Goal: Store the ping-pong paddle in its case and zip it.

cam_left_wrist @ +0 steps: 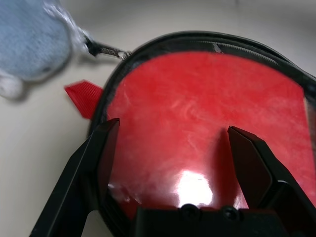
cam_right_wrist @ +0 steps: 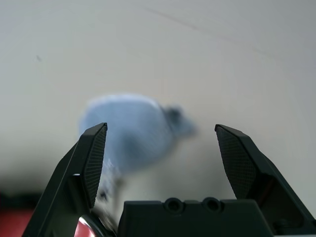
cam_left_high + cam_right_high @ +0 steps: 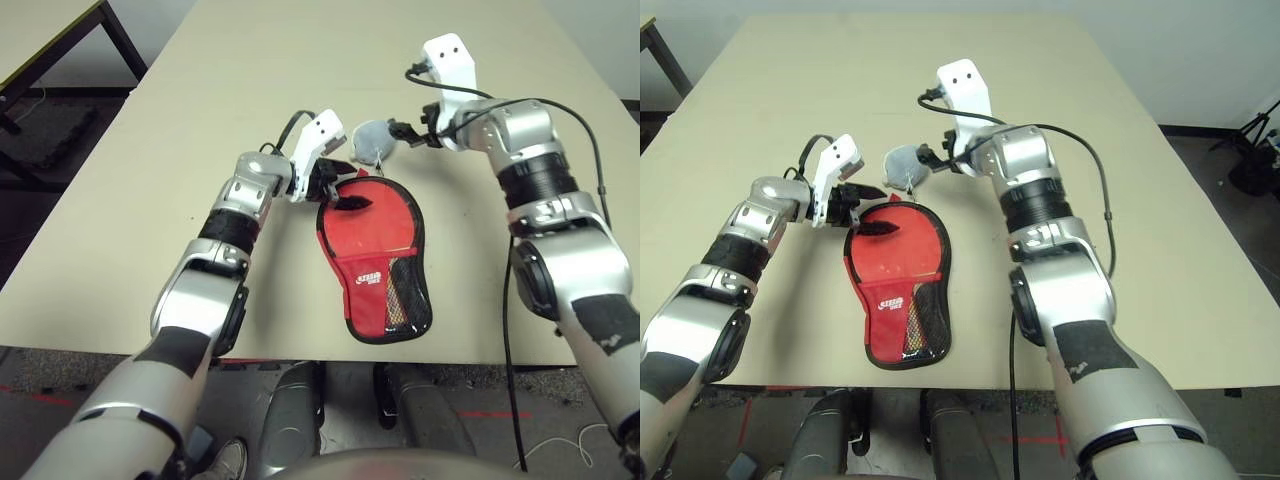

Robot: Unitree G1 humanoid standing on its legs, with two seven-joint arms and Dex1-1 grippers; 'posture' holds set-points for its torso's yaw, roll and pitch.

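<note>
The red case (image 3: pixel 372 300) lies near the table's front edge, with its black zipper edge around it. Inside that edge shows the ping-pong paddle's glossy red face (image 1: pixel 197 123), and its handle (image 3: pixel 402 285) sits under the mesh pocket. My left gripper (image 3: pixel 340 185) is open, its fingers (image 1: pixel 106 148) spread just above the paddle's face at the case's far end. A grey-white soft ball (image 3: pixel 372 140) lies beyond the case, clipped to the zipper pull (image 1: pixel 106 49). My right gripper (image 3: pixel 405 132) is open beside the ball (image 2: pixel 133 128), which sits ahead of its fingers, untouched.
The beige table (image 3: pixel 200 100) stretches far and to both sides of the case. A small red tab (image 1: pixel 81 94) sticks out from the case's edge. A second table with dark legs (image 3: pixel 60 40) stands on the floor at far left. A black cable (image 3: pixel 590 150) loops along my right arm.
</note>
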